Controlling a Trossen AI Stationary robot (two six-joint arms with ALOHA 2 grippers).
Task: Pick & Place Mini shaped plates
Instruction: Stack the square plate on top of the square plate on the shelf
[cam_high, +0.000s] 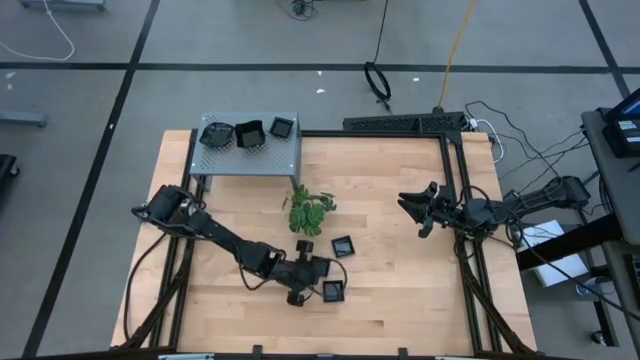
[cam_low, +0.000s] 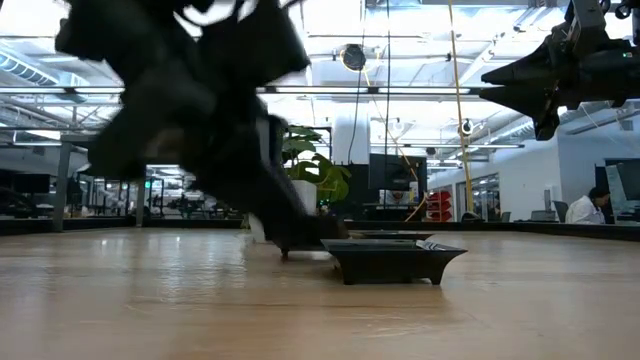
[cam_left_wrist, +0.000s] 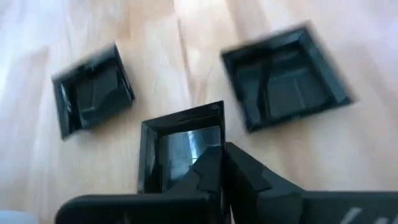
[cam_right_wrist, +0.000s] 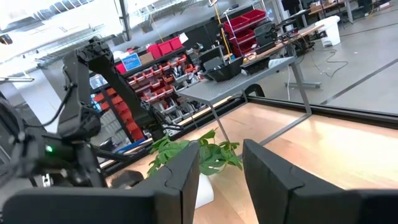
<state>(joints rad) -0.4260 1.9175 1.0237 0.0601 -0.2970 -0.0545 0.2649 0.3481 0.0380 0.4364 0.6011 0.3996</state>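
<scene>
The left gripper (cam_left_wrist: 221, 163) is seen clenched on the rim of a square plate (cam_left_wrist: 180, 146) near the table's (cam_high: 400, 300) front edge. Two more plates (cam_high: 343, 246) lie just beside. The right gripper (cam_high: 412, 212) hangs slightly parted.
</scene>
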